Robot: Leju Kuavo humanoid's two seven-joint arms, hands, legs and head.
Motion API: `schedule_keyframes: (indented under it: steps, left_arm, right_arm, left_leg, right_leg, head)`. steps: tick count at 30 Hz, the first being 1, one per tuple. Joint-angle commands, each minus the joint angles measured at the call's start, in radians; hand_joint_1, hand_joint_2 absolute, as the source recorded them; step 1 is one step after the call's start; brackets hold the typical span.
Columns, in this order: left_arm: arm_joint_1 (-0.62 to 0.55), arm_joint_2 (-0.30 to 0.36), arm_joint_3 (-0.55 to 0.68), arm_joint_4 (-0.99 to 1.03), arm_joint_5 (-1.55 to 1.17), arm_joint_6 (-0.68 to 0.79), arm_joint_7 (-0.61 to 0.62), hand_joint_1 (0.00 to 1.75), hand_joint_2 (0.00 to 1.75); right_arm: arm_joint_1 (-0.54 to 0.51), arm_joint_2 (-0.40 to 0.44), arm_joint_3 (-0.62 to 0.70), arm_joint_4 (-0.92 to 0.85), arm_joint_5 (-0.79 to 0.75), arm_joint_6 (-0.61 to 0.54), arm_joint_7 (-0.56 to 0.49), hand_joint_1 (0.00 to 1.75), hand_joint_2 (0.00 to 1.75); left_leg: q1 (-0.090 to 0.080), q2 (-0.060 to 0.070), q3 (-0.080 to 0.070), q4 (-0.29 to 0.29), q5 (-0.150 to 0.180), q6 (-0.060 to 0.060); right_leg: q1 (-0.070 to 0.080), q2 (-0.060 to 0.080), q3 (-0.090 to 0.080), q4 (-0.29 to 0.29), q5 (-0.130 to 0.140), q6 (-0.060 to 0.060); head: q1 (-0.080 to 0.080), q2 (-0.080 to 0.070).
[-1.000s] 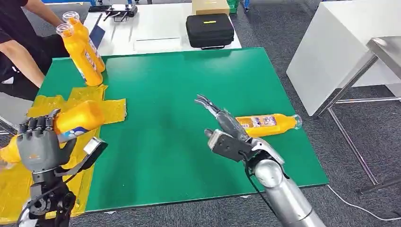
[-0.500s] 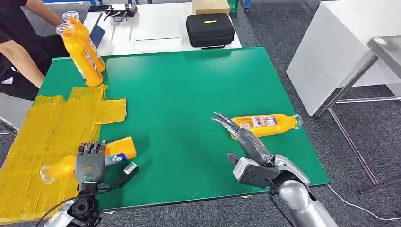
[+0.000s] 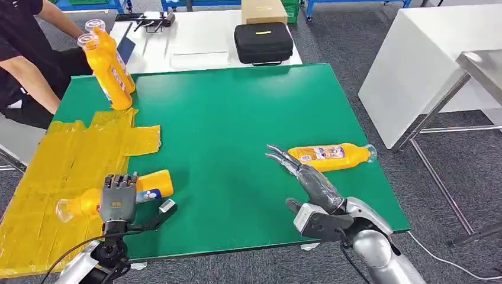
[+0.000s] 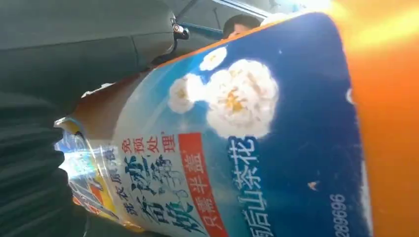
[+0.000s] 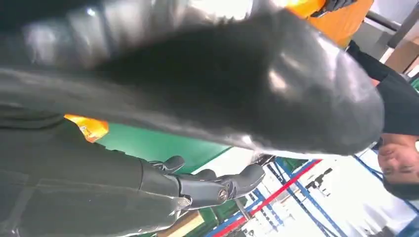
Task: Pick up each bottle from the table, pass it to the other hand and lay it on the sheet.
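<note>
An orange bottle (image 3: 151, 184) with a blue label (image 4: 237, 148) lies across the right edge of the yellow sheet (image 3: 71, 154), its neck over the sheet and its base over the green table (image 3: 237, 100). My left hand (image 3: 116, 200) holds it from above, fingers over its middle and thumb out to the side. A second orange bottle (image 3: 334, 157) lies on its side near the table's right edge. My right hand (image 3: 305, 177) is open just beside its base end, fingers (image 5: 207, 187) stretched out and holding nothing.
A person at the far left is near two upright orange bottles (image 3: 109, 68) on the table's back left corner. Behind the green table stands a white table (image 3: 195, 44) with a black case (image 3: 263, 41). A white bench (image 3: 426, 65) stands at the right.
My left hand has come down from above with the bottle, which now lies on the sheet's right edge. My right hand has drawn back towards me and ended beside the second bottle.
</note>
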Motion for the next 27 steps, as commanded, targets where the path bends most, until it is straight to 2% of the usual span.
schedule_keyframes:
  steps: [1, 4, 5, 8, 10, 11, 12, 13, 14, 16, 19, 20, 21, 24, 27]
  left_arm:
    - [0.041, 0.004, 0.007, 0.0, 0.001, -0.033, 0.034, 0.0, 1.75]
    - [0.073, 0.027, 0.009, -0.091, 0.001, -0.03, 0.063, 0.0, 1.75]
    - [0.111, 0.031, 0.062, -0.178, 0.001, -0.003, 0.09, 0.0, 0.0]
    - [0.16, 0.017, 0.185, -0.307, 0.001, 0.032, 0.042, 0.0, 0.0]
    - [0.161, 0.016, 0.196, -0.323, 0.001, 0.017, 0.031, 0.0, 0.0]
    - [0.154, 0.045, 0.182, -0.367, 0.001, 0.032, 0.071, 0.0, 0.0]
    - [0.201, -0.005, 0.282, -0.481, 0.001, 0.032, -0.02, 0.0, 0.0]
    - [0.217, -0.009, 0.326, -0.55, 0.001, 0.032, -0.065, 0.0, 0.0]
    - [0.258, -0.101, 0.435, -0.622, 0.001, 0.032, -0.182, 0.0, 0.0]
    - [0.3, -0.229, 0.601, -0.753, 0.043, 0.032, -0.377, 0.0, 0.0]
    - [0.313, -0.243, 0.62, -0.767, 0.042, 0.032, -0.397, 0.0, 0.0]
    - [0.311, -0.261, 0.64, -0.791, 0.084, 0.032, -0.447, 0.0, 0.0]
    - [0.319, -0.332, 0.733, -0.867, 0.157, 0.032, -0.577, 0.0, 0.0]
    - [0.326, -0.406, 0.818, -0.992, 0.395, 0.032, -0.75, 0.0, 0.0]
    - [0.358, -0.383, 0.806, -1.124, 0.663, 0.027, -0.757, 0.0, 0.0]
  right_arm:
    - [-0.02, -0.001, 0.029, 0.033, -0.002, 0.007, 0.009, 0.0, 0.0]
    - [-0.013, 0.0, 0.029, 0.042, 0.0, 0.005, 0.007, 0.0, 0.0]
    - [-0.012, 0.012, 0.028, 0.042, 0.003, 0.005, 0.005, 0.0, 0.0]
    - [-0.032, 0.032, 0.036, 0.045, 0.016, 0.012, 0.018, 0.0, 0.0]
    - [-0.04, 0.038, 0.038, 0.047, 0.017, 0.013, 0.026, 0.0, 0.0]
    - [-0.055, 0.043, 0.042, 0.051, 0.018, 0.017, 0.033, 0.0, 0.0]
    - [-0.061, 0.05, 0.04, 0.05, 0.02, 0.019, 0.044, 0.0, 0.0]
    - [-0.063, 0.054, 0.039, 0.049, 0.02, 0.021, 0.048, 0.0, 0.0]
    - [-0.058, 0.061, 0.035, 0.044, 0.022, 0.023, 0.053, 0.0, 0.0]
    - [-0.051, 0.07, 0.034, 0.039, 0.029, 0.026, 0.059, 0.0, 0.0]
    - [-0.045, 0.067, 0.034, 0.035, 0.031, 0.025, 0.06, 0.0, 0.0]
    - [-0.046, 0.067, 0.034, 0.038, 0.033, 0.024, 0.06, 0.0, 0.0]
    - [-0.043, 0.071, 0.031, 0.041, 0.035, 0.026, 0.059, 0.0, 0.0]
    - [-0.05, 0.074, 0.034, 0.057, 0.035, 0.024, 0.051, 0.0, 0.0]
    - [-0.067, 0.08, 0.043, 0.084, 0.03, 0.019, 0.041, 0.0, 0.0]
  left_leg:
    - [0.0, 0.004, 0.002, -0.001, 0.0, -0.001]
    - [0.0, 0.005, 0.002, -0.001, -0.001, -0.001]
    - [0.001, 0.004, 0.002, -0.001, -0.001, -0.001]
    - [0.001, 0.007, 0.001, -0.001, -0.002, -0.001]
    - [0.001, 0.006, -0.001, 0.0, -0.002, -0.001]
    - [0.001, 0.006, -0.001, 0.001, -0.002, -0.002]
    - [0.001, 0.005, -0.004, 0.001, -0.001, -0.001]
    - [0.002, 0.005, -0.005, 0.002, -0.002, -0.002]
    - [0.002, 0.005, -0.009, 0.002, -0.001, -0.001]
    - [0.001, 0.004, -0.011, 0.003, -0.001, 0.0]
    - [0.001, 0.004, -0.008, 0.002, -0.003, 0.0]
    - [0.0, 0.004, -0.009, 0.002, -0.002, 0.0]
    - [0.001, 0.004, -0.008, 0.002, -0.003, -0.001]
    - [0.0, 0.005, -0.012, 0.003, -0.002, 0.0]
    - [0.001, 0.006, -0.011, 0.003, -0.003, -0.001]
  right_leg:
    - [0.0, 0.002, 0.002, -0.001, 0.0, -0.002]
    - [0.001, 0.003, 0.002, -0.001, 0.0, -0.002]
    - [0.001, 0.003, 0.002, -0.001, 0.001, -0.001]
    - [0.001, 0.005, 0.001, -0.001, 0.001, -0.002]
    - [0.001, 0.004, -0.001, 0.0, 0.0, -0.002]
    - [0.001, 0.003, -0.001, 0.0, 0.0, -0.003]
    - [0.001, 0.002, -0.004, 0.0, 0.0, -0.002]
    - [0.002, 0.002, -0.004, 0.0, -0.001, -0.003]
    - [0.001, 0.002, -0.008, 0.001, 0.0, -0.001]
    - [0.001, 0.001, -0.01, 0.001, 0.0, -0.001]
    - [0.001, 0.0, -0.007, 0.0, -0.002, -0.001]
    - [0.0, 0.001, -0.008, -0.001, 0.0, -0.001]
    - [0.001, 0.002, -0.006, -0.001, -0.001, -0.002]
    - [0.001, 0.003, -0.011, 0.001, 0.0, -0.002]
    - [0.001, 0.002, -0.01, 0.0, 0.0, -0.002]
  head:
    - [0.0, 0.0]
    - [0.0, 0.0]
    - [0.0, 0.0]
    - [0.0, 0.0]
    - [0.0, 0.0]
    - [-0.001, 0.0]
    - [0.0, 0.0]
    - [0.0, 0.0]
    - [0.0, 0.0]
    - [-0.001, 0.0]
    - [-0.001, 0.0]
    - [0.0, 0.0]
    - [0.0, 0.0]
    - [-0.001, 0.0]
    - [0.0, 0.0]
